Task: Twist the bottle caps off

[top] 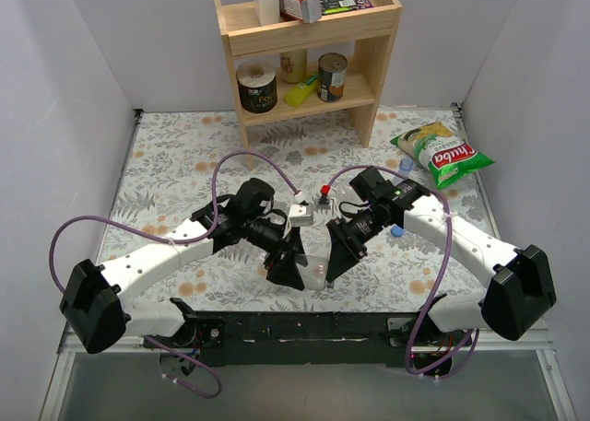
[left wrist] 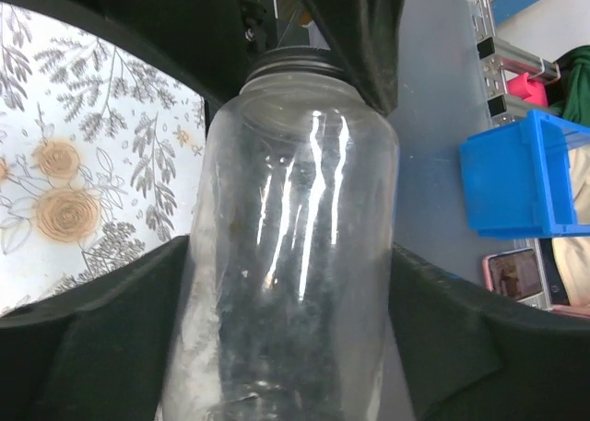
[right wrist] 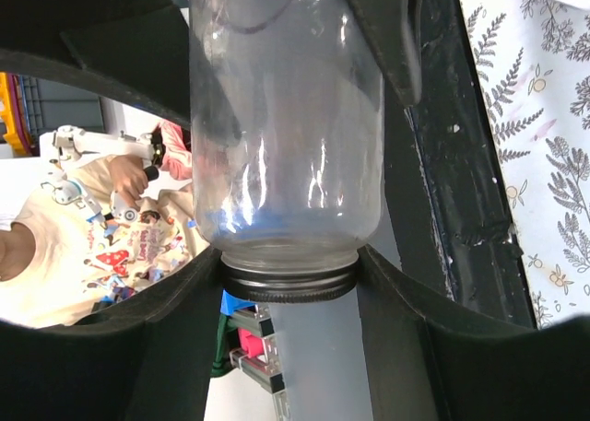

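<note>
A clear wide-mouthed bottle [top: 315,274] hangs between both grippers just above the table's near edge. My left gripper [top: 289,272] grips its body: in the left wrist view both black fingers [left wrist: 111,320] press flat on the sides of the bottle [left wrist: 295,237], and the cap [left wrist: 293,64] points away. My right gripper [top: 336,261] is shut on the cap. The right wrist view shows the dark ribbed bottle cap [right wrist: 288,286] pinched between the two fingers [right wrist: 166,338], under the bottle's shoulder [right wrist: 286,117]. A loose blue cap [top: 396,229] lies on the cloth beside the right arm.
At the back a wooden shelf [top: 309,25] carries tin cans [top: 256,87], a yellow bottle [top: 300,93] and boxes. A green snack bag [top: 442,151] lies at the right rear. Below the table edge a blue bin [left wrist: 516,177] shows beyond the flowered cloth [top: 175,163].
</note>
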You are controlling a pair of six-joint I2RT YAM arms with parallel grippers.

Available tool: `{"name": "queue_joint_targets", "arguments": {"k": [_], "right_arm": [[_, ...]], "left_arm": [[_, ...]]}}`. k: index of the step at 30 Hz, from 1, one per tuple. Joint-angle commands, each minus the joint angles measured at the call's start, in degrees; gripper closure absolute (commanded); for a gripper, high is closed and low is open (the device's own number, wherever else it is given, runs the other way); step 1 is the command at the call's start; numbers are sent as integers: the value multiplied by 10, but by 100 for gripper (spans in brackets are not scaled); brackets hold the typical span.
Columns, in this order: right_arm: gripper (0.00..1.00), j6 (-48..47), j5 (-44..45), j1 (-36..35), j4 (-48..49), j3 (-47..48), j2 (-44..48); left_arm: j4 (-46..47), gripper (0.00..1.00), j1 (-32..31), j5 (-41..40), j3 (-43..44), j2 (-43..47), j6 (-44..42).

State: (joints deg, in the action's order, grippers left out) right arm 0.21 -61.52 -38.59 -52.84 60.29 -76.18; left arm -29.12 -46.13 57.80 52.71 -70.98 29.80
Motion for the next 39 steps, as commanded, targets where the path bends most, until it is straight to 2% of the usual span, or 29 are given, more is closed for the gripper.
{"name": "queue_joint_targets", "arguments": {"k": [1, 7, 8, 13, 14, 15, 16, 21, 24, 26, 28, 31, 32, 35, 39], "right_arm": [[81, 1, -23, 6, 7, 14, -5], [76, -16, -10, 18, -9, 25, -13], [74, -19, -10, 19, -14, 28, -15], [53, -28, -6, 40, -17, 48, -15], [50, -26, -4, 46, -10, 50, -13], [48, -23, -2, 53, -6, 53, -9], [43, -14, -2, 67, -1, 54, -6], [37, 43, 2, 97, 57, 58, 24], [35, 108, 35, 101, 134, 59, 52], [23, 145, 68, 103, 208, 57, 69], [19, 189, 109, 104, 278, 55, 92], [19, 255, 162, 104, 357, 29, 118], [19, 282, 171, 104, 434, 15, 126], [19, 346, 218, 103, 558, -32, 158], [18, 378, 293, 91, 629, -53, 181]], "left_arm": [[1, 38, -14, -15, 20, -6, -12], [32, 56, -24, -11, 11, -6, -2], [42, 61, -25, -8, 7, -6, 0], [100, 74, -31, 6, -12, -1, 39], [129, 81, -31, -15, -16, 2, 48], [144, 93, -30, -27, -30, 6, 59], [160, 95, -31, -42, -37, 16, 68], [259, 93, -29, -143, -74, 61, 125], [311, 94, -29, -197, -100, 104, 148], [346, 94, -25, -247, -122, 127, 160], [354, 94, -23, -289, -132, 147, 169], [369, 94, -21, -330, -142, 168, 177], [379, 94, -22, -352, -150, 173, 179], [396, 94, -22, -396, -165, 195, 190], [411, 94, -21, -451, -181, 221, 194]]}}
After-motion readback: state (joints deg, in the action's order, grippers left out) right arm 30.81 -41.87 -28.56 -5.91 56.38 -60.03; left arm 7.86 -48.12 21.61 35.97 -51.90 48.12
